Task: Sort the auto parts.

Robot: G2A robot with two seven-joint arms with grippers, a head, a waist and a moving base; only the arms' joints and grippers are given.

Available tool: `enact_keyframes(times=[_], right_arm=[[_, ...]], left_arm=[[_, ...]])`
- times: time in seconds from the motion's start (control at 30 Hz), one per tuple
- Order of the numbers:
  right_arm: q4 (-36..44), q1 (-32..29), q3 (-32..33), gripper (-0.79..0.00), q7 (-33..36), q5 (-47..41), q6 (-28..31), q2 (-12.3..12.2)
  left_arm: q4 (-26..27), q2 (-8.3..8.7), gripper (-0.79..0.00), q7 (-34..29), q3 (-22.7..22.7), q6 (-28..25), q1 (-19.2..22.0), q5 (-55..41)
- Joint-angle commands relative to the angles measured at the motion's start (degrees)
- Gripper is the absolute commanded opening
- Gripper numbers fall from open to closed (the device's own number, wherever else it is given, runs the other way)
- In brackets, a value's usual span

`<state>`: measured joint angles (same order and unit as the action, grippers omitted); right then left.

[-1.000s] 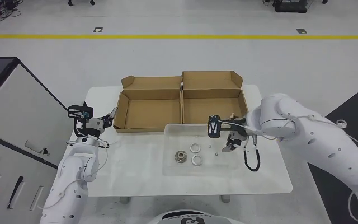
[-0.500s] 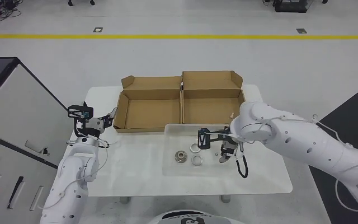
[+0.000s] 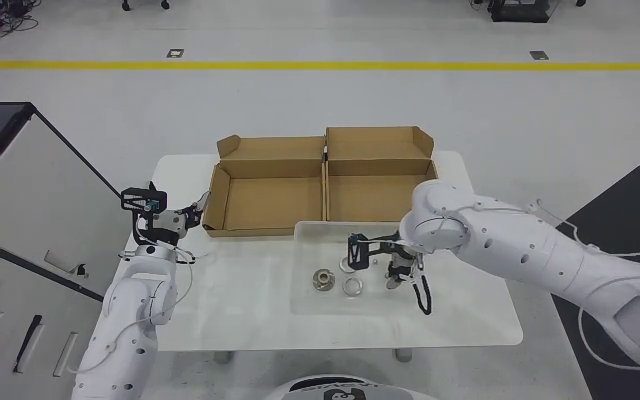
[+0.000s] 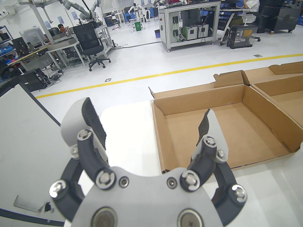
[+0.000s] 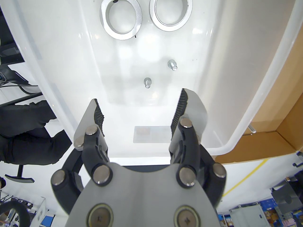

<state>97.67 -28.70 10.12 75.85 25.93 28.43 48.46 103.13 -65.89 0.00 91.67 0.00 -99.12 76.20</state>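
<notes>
Bolts first, I reckon. The right gripper (image 5: 139, 100) hangs over the clear tray (image 5: 260, 90) with its jaws apart and nothing between them. The nearer bolt (image 5: 147, 82) lies just ahead of the jaws, pretty much on the line midway between them. The second bolt (image 5: 172, 64) sits a bit further out and off to one side.

The nearer one looks like its long axis runs toward the gripper, so the jaws would close across the shank. It might be standing on its head though, honestly hard to tell from this angle.

Beyond the bolts are two metal rings (image 5: 121, 15) side by side, with a hub-looking part (image 3: 322, 279) near them in the same tray.

The left gripper (image 4: 146, 108) has its jaws wide apart too, holding nothing. It sits by the left cardboard box (image 3: 268, 205) at the counter (image 3: 250, 300) edge, well apart from the tray, so the right arm is clearly the nearer one.

As for writing, there's a small sticker (image 5: 151, 134) on the tray floor near the right gripper, but the print is too blurry to read.
</notes>
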Motion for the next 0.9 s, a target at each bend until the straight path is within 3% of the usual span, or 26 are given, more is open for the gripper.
enact_keyframes(times=[0.0, 0.87], right_arm=[[-0.5, 0.0, -0.4, -0.403, 0.0, 0.2, 0.0, 0.3], [-7.6, -3.9, -0.4, -0.477, 0.5, 5.4, -0.5, 5.3]], left_arm=[[0.0, 0.0, 0.0, 0.0, 0.0, 0.0, 0.0, 0.0], [0.0, 0.0, 0.0, 0.0, 0.0, 0.0, 0.0, 0.0]])
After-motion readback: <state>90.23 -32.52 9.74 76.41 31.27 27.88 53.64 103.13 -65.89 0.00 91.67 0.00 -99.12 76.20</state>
